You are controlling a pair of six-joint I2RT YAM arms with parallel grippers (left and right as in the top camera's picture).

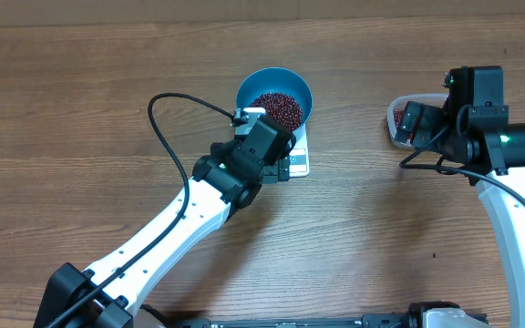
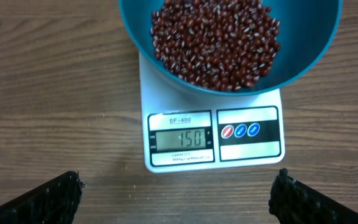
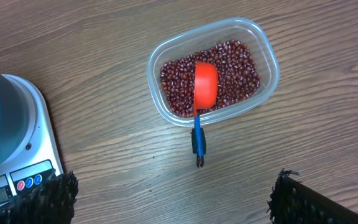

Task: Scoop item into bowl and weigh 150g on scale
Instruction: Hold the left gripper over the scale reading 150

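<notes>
The blue bowl (image 2: 309,56) stands on the white scale (image 2: 247,158) and holds a heap of dark red beans (image 2: 216,40). The scale's display (image 2: 180,139) reads 150. My left gripper (image 2: 178,179) hangs open just in front of the scale, nothing between its fingers. In the overhead view the bowl (image 1: 301,84) and scale (image 1: 297,162) lie at the table's middle. My right gripper (image 3: 178,179) is open and empty in the air. It is near a clear tub (image 3: 263,53) of beans (image 3: 238,68), in which a red scoop (image 3: 205,84) with a blue handle rests.
The tub (image 1: 396,117) sits at the right, partly under the right arm. The scoop's handle (image 3: 199,140) sticks out over the tub's near rim onto the wooden table. The left arm's black cable (image 1: 167,137) loops above the table left of the scale.
</notes>
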